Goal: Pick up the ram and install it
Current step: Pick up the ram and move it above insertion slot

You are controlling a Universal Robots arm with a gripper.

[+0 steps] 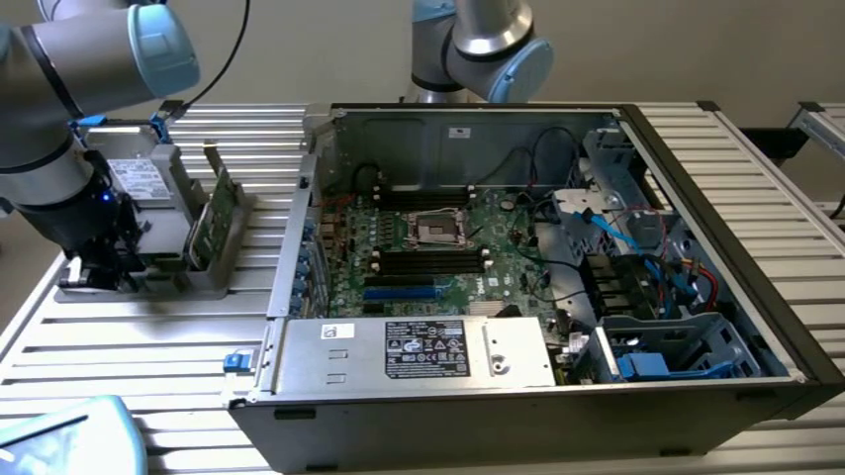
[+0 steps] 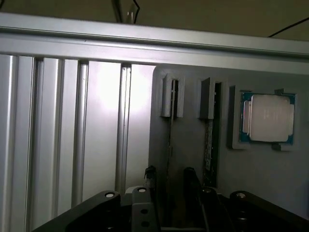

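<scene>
In the wrist view the ram [image 2: 170,140] stands on edge in a slot of the grey holder [image 2: 193,96], showing as a thin dark line. My gripper [image 2: 169,175] is open right over it, one fingertip [image 2: 150,175] on each side and a gap to the stick on both. In the exterior view the gripper [image 1: 106,267] hangs low at the holder [image 1: 158,247] on the exterior view's left, and the arm hides the ram there. The open computer case [image 1: 634,119] with its motherboard [image 1: 449,247] and long memory slots [image 1: 410,259] lies toward the exterior view's right.
A wider green board [image 1: 212,223] [image 2: 208,150] stands in the holder's neighbouring slot, close beside the ram. A processor chip [image 2: 268,118] rests in a recess of the holder. A second arm's base [image 1: 476,45] stands behind the case. The power supply [image 1: 422,351] fills the case's near end.
</scene>
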